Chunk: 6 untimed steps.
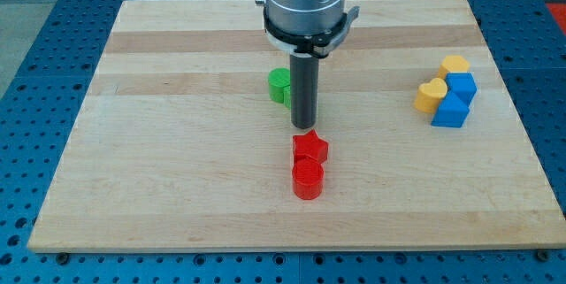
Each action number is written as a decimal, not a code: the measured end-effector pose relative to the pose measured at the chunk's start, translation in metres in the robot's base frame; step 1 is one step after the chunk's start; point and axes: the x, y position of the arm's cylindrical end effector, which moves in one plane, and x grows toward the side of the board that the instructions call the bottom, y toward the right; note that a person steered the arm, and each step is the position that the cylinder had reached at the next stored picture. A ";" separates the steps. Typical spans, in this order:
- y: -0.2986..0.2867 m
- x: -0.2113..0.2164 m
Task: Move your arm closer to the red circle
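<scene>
The red circle (308, 180) is a short red cylinder near the bottom middle of the wooden board (177, 142). A red star block (309, 148) touches it just above. My tip (305, 126) is the lower end of the dark rod hanging from the grey arm. It stands just above the red star in the view, very close to its top edge, and about one block's length above the red circle. A green block (279, 85) sits to the left of the rod, partly hidden behind it.
At the view's right, a yellow heart-like block (430, 95), another yellow block (455, 64) and two blue blocks (455, 98) stand clustered together. The board rests on a blue perforated table (35, 98).
</scene>
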 end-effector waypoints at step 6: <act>0.015 0.126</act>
